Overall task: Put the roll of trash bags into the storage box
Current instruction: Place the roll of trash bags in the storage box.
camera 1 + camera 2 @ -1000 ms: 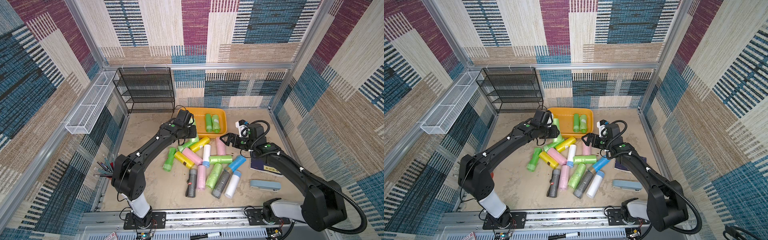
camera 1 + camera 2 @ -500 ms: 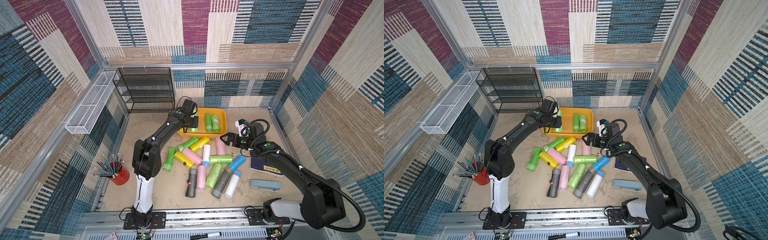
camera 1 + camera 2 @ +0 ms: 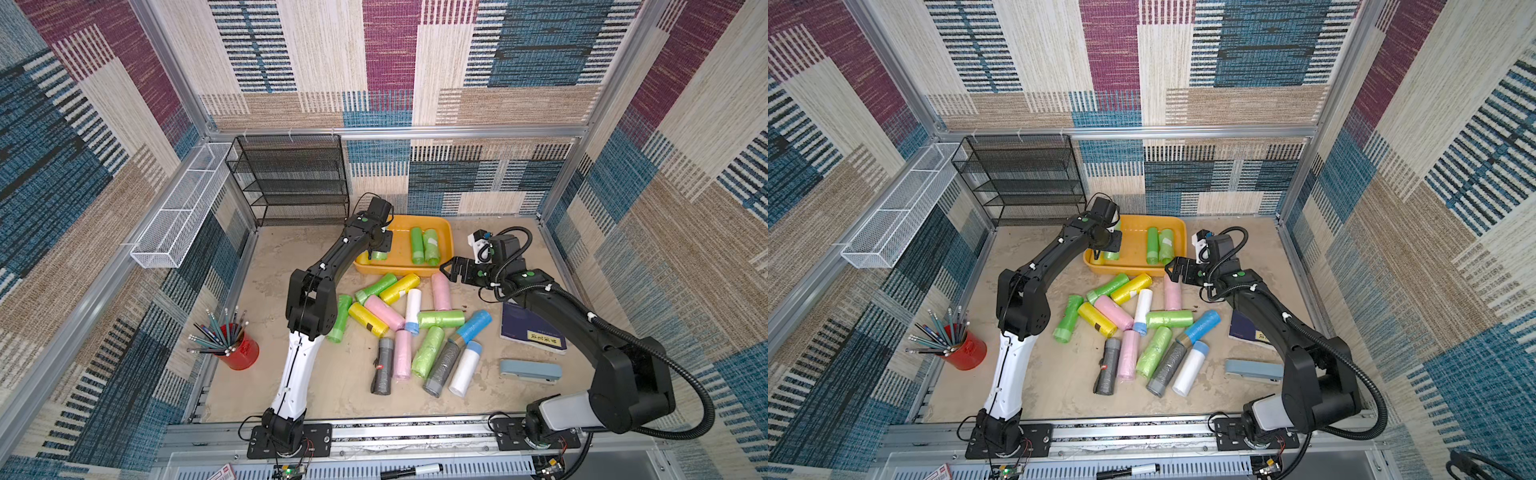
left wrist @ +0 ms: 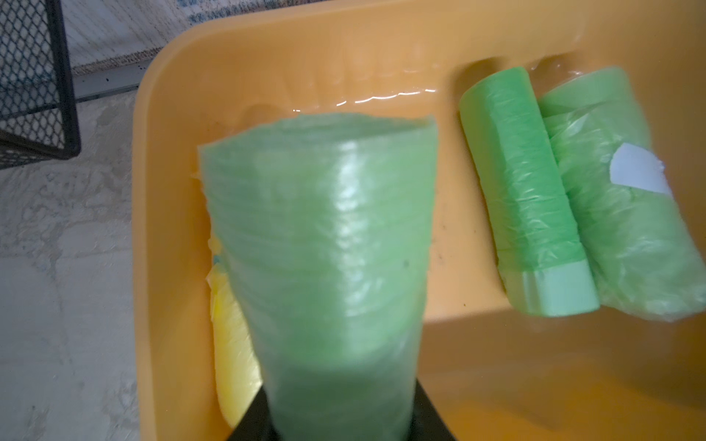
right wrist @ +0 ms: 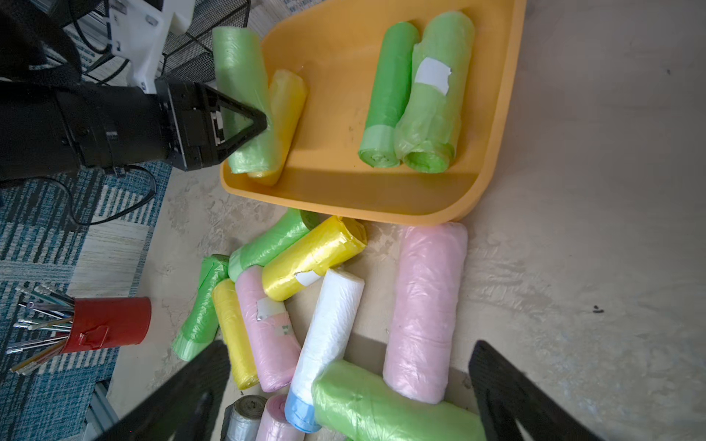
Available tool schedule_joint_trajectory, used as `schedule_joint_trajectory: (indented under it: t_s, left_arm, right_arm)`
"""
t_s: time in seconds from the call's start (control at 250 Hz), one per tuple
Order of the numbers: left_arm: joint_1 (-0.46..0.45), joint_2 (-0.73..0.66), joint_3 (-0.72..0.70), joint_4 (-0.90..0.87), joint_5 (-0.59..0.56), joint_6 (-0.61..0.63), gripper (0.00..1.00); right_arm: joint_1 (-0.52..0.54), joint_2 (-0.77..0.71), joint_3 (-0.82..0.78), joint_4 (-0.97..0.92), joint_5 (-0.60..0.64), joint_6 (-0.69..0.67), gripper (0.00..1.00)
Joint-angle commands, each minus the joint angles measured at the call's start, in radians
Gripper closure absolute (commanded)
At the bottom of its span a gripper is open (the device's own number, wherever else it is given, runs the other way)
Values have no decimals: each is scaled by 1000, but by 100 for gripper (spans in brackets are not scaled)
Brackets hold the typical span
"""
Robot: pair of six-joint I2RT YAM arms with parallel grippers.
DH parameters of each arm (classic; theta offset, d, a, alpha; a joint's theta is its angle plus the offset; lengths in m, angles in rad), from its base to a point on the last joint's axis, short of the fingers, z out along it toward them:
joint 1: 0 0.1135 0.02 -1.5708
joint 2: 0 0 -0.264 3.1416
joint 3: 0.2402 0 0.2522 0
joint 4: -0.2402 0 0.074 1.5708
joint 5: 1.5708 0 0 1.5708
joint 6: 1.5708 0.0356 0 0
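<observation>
The storage box (image 3: 401, 269) is a shallow orange-yellow tub at the back of the table, seen in both top views. My left gripper (image 3: 380, 248) is shut on a light green roll of trash bags (image 4: 321, 248), held low inside the box's left end. That roll lies close against a yellow roll (image 5: 284, 114) in the box (image 5: 344, 191). Two more green rolls (image 4: 523, 191) lie side by side further along the box (image 4: 172, 114). My right gripper (image 5: 349, 355) stands open and empty just above the loose rolls, beside the box's front right corner.
Several loose rolls (image 3: 411, 328) in green, yellow, pink, white, blue and grey are piled mid-table. A black mesh rack (image 3: 291, 183) and white wire basket (image 3: 178, 208) stand back left. A red pencil cup (image 3: 239, 349) is front left; a notebook (image 3: 532, 328) and stapler (image 3: 530, 370) lie to the right.
My left gripper has carried the green roll from the box's front left edge to over its left end, and the arm's elbow has swung forward. The right arm has barely moved.
</observation>
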Motion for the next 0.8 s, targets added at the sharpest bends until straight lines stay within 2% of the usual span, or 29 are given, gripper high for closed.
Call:
schedule_joint_trajectory:
  t_s: [0.0,0.272,0.572,0.796]
  left_arm:
    - [5,39,45,6,-30,25,64]
    - [17,90,52,4,-45,12,61]
    - [19,86,24,-12,-68,3,35]
    - [18,12,-6,-15,-44,-17,24]
  right_arm:
    - [-1,29,32,-13,5,-10,1]
    - [-2,95,76,-18,-1,-9,1]
    - [-2,136,103,-19,-38,6,1]
    - [-2,121,96,-30,-56,15,1]
